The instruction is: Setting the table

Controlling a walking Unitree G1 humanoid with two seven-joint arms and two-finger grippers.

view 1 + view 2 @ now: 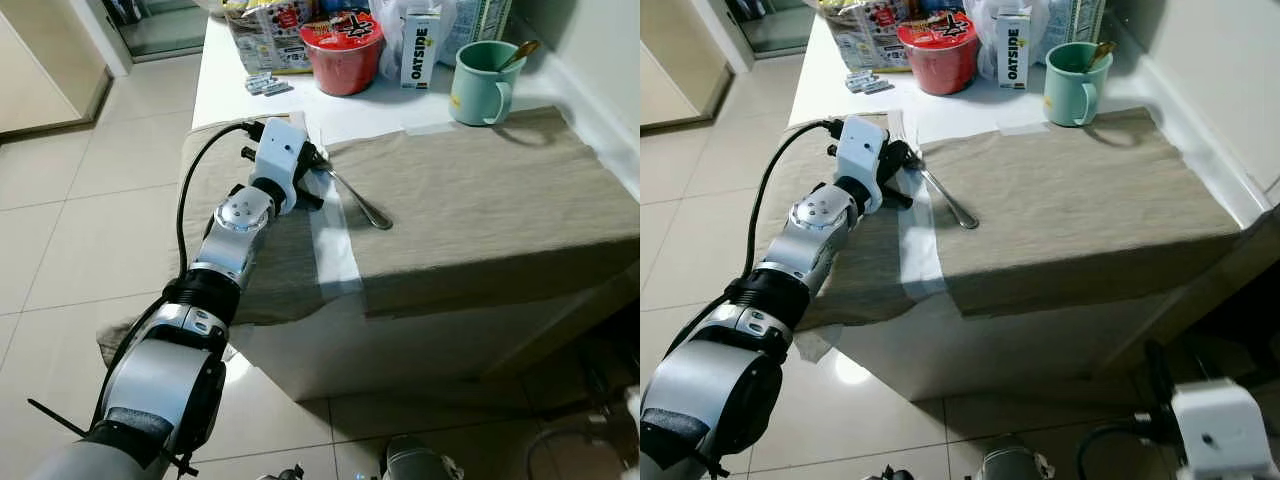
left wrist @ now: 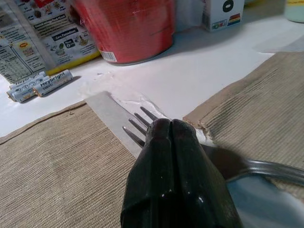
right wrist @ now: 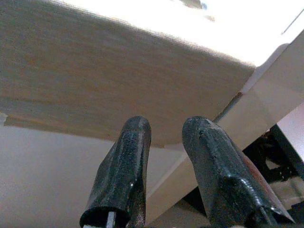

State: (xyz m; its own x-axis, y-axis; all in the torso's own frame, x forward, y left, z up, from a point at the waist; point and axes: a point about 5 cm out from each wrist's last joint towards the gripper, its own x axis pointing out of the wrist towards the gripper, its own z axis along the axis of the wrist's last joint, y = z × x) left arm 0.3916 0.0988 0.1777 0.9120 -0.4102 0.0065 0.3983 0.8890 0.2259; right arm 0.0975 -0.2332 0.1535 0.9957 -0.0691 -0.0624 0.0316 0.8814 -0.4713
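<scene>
Fork (image 1: 352, 194), just one, lay on the counter (image 1: 225, 80) where two beige placemats (image 1: 500, 200) met, left gripper (image 2: 166, 130) with fingers closed over its neck. One green mug (image 1: 480, 85) stood beyond the fork. Right gripper (image 3: 164, 133) hung open below.

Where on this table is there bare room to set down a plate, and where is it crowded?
The right placemat is bare from the fork across to the wall side, below the green mug. The far end is crowded: red noodle cup, Oatside carton, packets, batteries. The left gripper occupies the fork's tine end.
</scene>
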